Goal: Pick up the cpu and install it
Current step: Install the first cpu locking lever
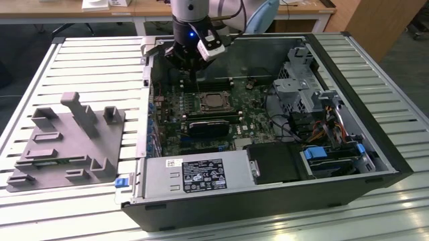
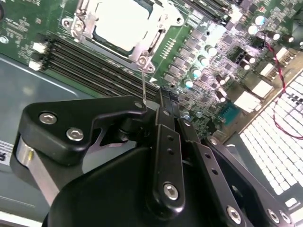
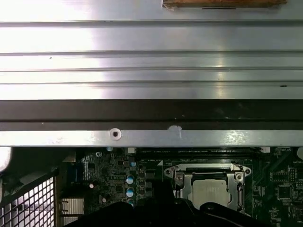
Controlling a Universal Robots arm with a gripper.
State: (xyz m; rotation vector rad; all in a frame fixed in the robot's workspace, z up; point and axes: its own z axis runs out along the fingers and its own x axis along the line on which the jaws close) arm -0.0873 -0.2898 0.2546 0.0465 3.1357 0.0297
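In the exterior view, nearest the camera lies the silver power supply (image 1: 201,173) with its printed label, at the front edge of the open computer case (image 1: 365,125), which rests on its side on a slatted metal table (image 1: 80,55). Just beside the case, toward the exterior view's left, a grey plastic fixture block (image 1: 64,143) with upright posts sits on the slats, apart from the case wall. Farther in, the green motherboard (image 1: 174,135) fills the case floor, with a black card (image 1: 209,128) lying across it and a bundle of coloured cables (image 1: 322,128) toward the exterior view's right by the metal drive cage (image 1: 298,80). Beyond the card, the cpu (image 1: 213,102) sits flat in the motherboard socket (image 1: 201,105), its pale metal top facing up and framed by the metal retention bracket; in both wrist views the cpu (image 2: 120,21) (image 3: 210,193) lies seated inside that frame, touched by nothing. The gripper (image 1: 190,75) hangs over the board just behind the socket, beside the memory slots (image 2: 90,64), carrying nothing; in the second wrist view its black fingers (image 2: 165,111) appear drawn close together, with a thin metal lever (image 2: 143,85) rising from the socket corner right in front of them. Farthest back stand wooden desks (image 1: 295,10).
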